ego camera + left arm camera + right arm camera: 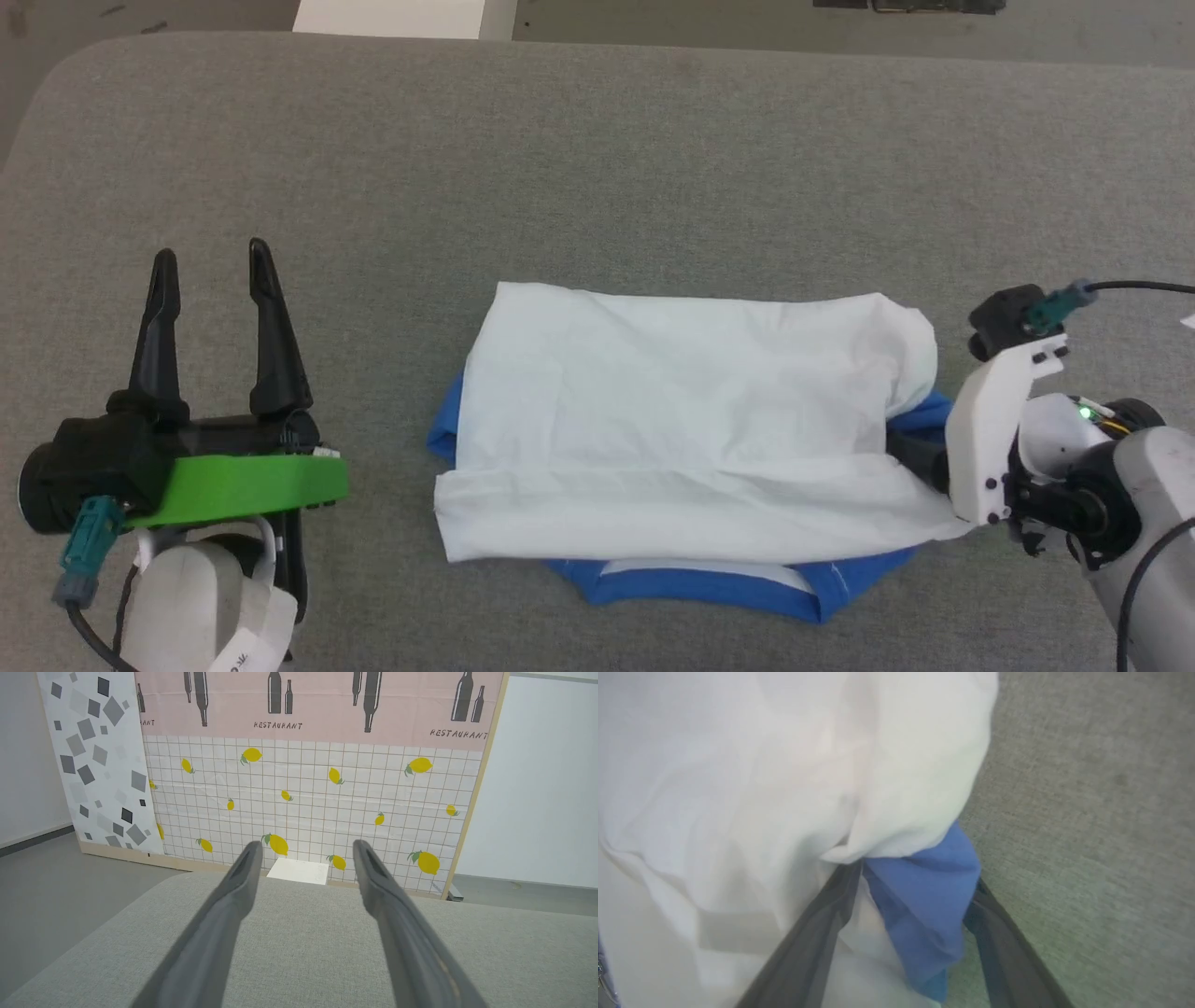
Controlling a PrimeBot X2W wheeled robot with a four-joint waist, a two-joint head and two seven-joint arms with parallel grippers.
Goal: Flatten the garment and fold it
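Note:
The garment (681, 420) lies folded into a white rectangle at the middle of the grey padded table (597, 168). Blue sleeves and the collar band poke out along its left, near and right edges. My right gripper (920, 453) reaches in from the right at table level, its fingertips hidden beneath the white layer. In the right wrist view its fingers (808, 942) stand wide apart, with the blue sleeve (924, 891) lying between them and white cloth draped over the tips. My left gripper (213, 257) rests well left of the garment, open and empty, pointing away (307, 845).
A white block (401, 17) sits on the floor just beyond the table's far edge, also seen as the white block (299, 870) in the left wrist view. A lemon-patterned backdrop panel (303, 788) stands behind it. Bare grey table surrounds the garment.

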